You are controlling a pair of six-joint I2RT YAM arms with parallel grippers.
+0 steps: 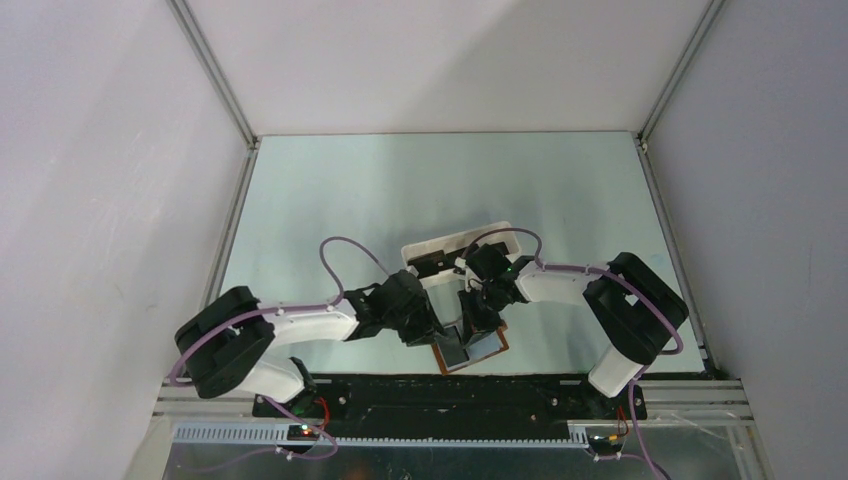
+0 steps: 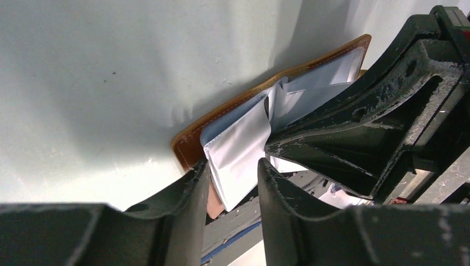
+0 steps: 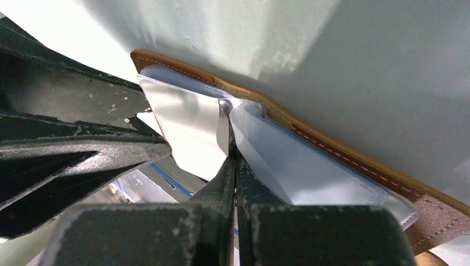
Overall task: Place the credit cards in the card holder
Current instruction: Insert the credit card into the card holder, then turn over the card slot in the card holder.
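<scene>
The brown card holder point(image 1: 490, 350) lies open near the table's front edge, its pale inner pockets point(image 3: 310, 166) facing up. My right gripper point(image 3: 233, 159) is shut at the middle fold and pinches a thin pocket leaf point(image 3: 191, 127) that stands up from the holder. In the top view the right gripper point(image 1: 477, 322) comes down on the holder from behind. My left gripper point(image 2: 233, 172) stands with its jaws apart around that leaf's point(image 2: 238, 152) free corner, and the fingers point(image 2: 194, 188) do not press it. Dark credit cards point(image 1: 432, 266) lie in the white tray.
The white oblong tray point(image 1: 500, 236) sits just behind the two grippers. The table's front edge and the black base rail point(image 1: 450, 395) run close below the card holder. Grey walls enclose the table on three sides.
</scene>
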